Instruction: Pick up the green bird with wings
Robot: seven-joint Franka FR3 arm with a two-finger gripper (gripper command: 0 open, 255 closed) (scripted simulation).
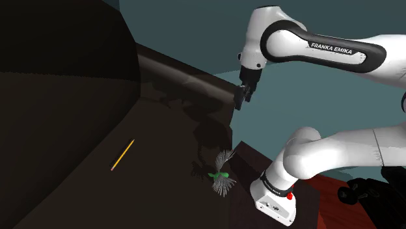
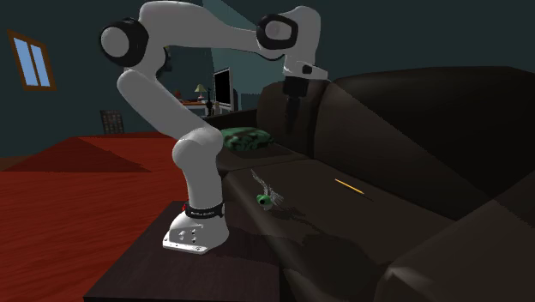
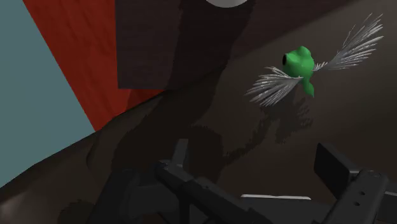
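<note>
A small green bird with grey feathered wings lies on the dark sofa seat, close to the stand's edge. In the second exterior view the bird sits just beyond the arm's base. My black gripper hangs high above the seat, well above the bird and nearer the sofa's back, seen also as the gripper under the white wrist. In the wrist view the bird lies far ahead of the gripper, whose fingers stand apart and hold nothing.
A thin yellow pencil lies on the seat, nearer the backrest than the bird. A green cushion rests at the sofa's far end. The tall backrest rises beside the seat. The dark stand borders the sofa, with red floor beyond.
</note>
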